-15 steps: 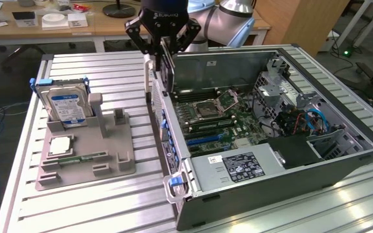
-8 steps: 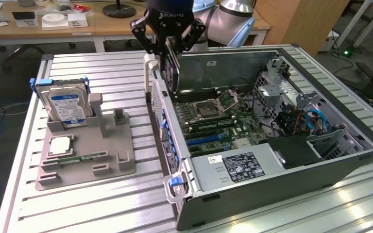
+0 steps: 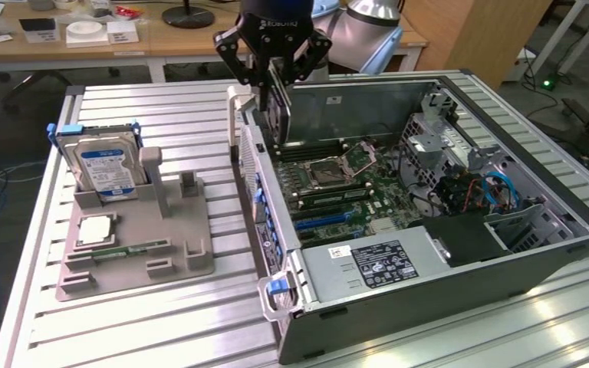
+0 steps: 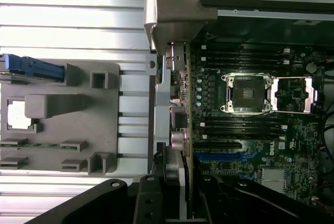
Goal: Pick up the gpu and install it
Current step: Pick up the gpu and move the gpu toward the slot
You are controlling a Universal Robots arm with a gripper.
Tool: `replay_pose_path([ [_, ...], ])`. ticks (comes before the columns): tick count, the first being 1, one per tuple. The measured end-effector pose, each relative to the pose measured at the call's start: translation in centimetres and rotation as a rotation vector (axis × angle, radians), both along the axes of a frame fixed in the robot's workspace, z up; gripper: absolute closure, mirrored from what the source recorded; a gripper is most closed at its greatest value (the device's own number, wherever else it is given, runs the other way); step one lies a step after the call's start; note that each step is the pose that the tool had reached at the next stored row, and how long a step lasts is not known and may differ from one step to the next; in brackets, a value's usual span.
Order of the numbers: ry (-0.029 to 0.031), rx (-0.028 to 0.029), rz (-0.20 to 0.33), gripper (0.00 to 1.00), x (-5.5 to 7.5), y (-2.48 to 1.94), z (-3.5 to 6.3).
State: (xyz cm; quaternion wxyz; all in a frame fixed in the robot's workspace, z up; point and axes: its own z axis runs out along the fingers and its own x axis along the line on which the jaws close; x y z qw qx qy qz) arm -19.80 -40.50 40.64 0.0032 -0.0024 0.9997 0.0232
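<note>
The gpu is a thin dark card with a silver bracket edge. It hangs upright from my gripper, which is shut on its top edge. It is by the rear wall of the open computer case, above the motherboard. In the wrist view the gpu appears edge-on between my gripper fingers, along the case's rear wall, beside the blue slot on the motherboard. I cannot tell whether the card's lower edge touches a slot.
On the exterior view's left, a grey parts holder carries a hard drive with a blue label, a processor chip and a green memory stick. Inside the case are the power supply and blue cables.
</note>
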Motion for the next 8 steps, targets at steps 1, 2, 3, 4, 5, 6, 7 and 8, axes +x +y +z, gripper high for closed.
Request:
replay_pose_path([
  [1, -0.0001, 0.0, 0.0, 0.71, 0.12, 0.0, 0.0],
  [2, 0.0, 0.0, 0.0, 0.71, 0.24, 0.0, 0.0],
  [3, 0.0, 0.0, 0.0, 0.71, 0.36, 0.0, 0.0],
  [4, -0.0001, 0.0, 0.0, 0.71, 0.47, 0.0, 0.0],
  [5, -0.0001, 0.0, 0.0, 0.71, 0.6, 0.0, 0.0],
  [6, 0.0, 0.0, 0.0, 0.71, 0.73, 0.0, 0.0],
  [7, 0.0, 0.0, 0.0, 0.71, 0.86, 0.0, 0.0],
  [8, 0.0, 0.0, 0.0, 0.71, 1.0, 0.0, 0.0],
])
